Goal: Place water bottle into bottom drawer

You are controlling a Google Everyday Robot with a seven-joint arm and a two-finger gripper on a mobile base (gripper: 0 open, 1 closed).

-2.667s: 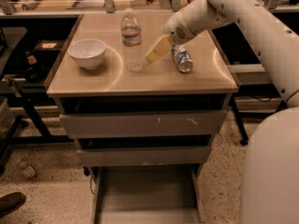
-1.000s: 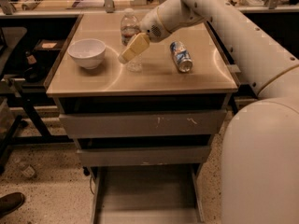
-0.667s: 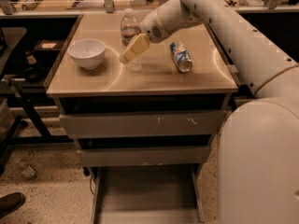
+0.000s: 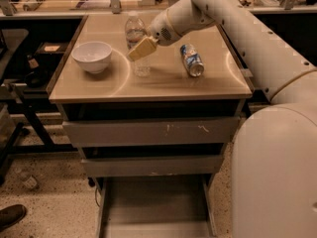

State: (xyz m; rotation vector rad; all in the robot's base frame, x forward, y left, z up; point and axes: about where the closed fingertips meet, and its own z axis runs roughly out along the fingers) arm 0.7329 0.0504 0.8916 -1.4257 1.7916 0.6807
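Clear plastic water bottle point(image 4: 134, 31) stands upright on the desk point(image 4: 163, 83), long axis vertical, right at the jaws reaching from the can point(image 4: 191, 60) side; their spread I cannot tell. Bottom drawer point(image 4: 153, 207) waits open below.

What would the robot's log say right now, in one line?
gripper: at water bottle | water bottle: upright on table | bottom drawer: open, bottle not inside

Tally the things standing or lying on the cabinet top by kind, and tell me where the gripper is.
water bottle: 1
bowl: 1
can: 1
Total: 3
The gripper is at the water bottle, in front of its middle.
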